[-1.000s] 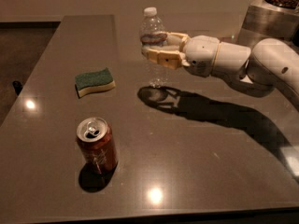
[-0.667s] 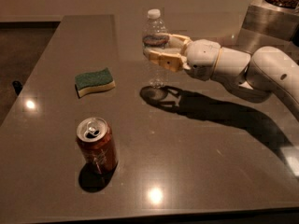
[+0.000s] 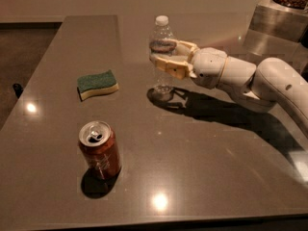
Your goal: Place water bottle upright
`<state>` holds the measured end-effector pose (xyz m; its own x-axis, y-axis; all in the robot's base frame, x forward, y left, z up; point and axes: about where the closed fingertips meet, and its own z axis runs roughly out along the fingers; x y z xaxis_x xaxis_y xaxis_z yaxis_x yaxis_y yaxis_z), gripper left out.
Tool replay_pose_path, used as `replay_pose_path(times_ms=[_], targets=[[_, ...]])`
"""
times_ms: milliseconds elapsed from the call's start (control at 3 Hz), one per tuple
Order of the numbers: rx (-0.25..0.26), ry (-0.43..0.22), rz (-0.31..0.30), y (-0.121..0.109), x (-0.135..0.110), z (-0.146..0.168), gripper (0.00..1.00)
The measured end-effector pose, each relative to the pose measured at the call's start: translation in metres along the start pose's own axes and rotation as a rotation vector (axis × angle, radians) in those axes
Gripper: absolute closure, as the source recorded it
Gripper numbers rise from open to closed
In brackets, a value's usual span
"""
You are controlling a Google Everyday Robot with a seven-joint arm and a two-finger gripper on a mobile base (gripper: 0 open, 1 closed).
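So the water bottle (image 3: 161,32) is upright in my gripper (image 3: 161,53), white cap on top, out in the far-middle part of the table (image 3: 202,167). My jaws are clamped on it around the middle, one finger on the near side and one round the back.

What's changed over the last second: I've brought it down a little. A moment ago the base just met the far edge of its shadow. Now the base sits right on top of the shadow, so I'd say it's touching the tabletop or just about. It hasn't tipped on the way either, it looks as vertical as before.

To me that means the placing part is basically done, and what's left is letting go cleanly. I'd spread the jaws straight apart and back out to the right along my arm (image 3: 250,78), with no sideways nudge, because a light clear bottle like this would topple easily.

There's a green sponge (image 3: 97,84) off to the left and a red soda can (image 3: 100,150) nearer and left, both well apart from the bottle. A metal box (image 3: 276,25) sits at the far right.
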<state>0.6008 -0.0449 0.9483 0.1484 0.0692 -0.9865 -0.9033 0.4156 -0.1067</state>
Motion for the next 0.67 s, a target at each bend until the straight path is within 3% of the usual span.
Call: replay_pose_path(times_ms=[667], targets=[[0.051, 0.029, -0.028, -0.0046, 0.0111, -0.0056, 0.59]])
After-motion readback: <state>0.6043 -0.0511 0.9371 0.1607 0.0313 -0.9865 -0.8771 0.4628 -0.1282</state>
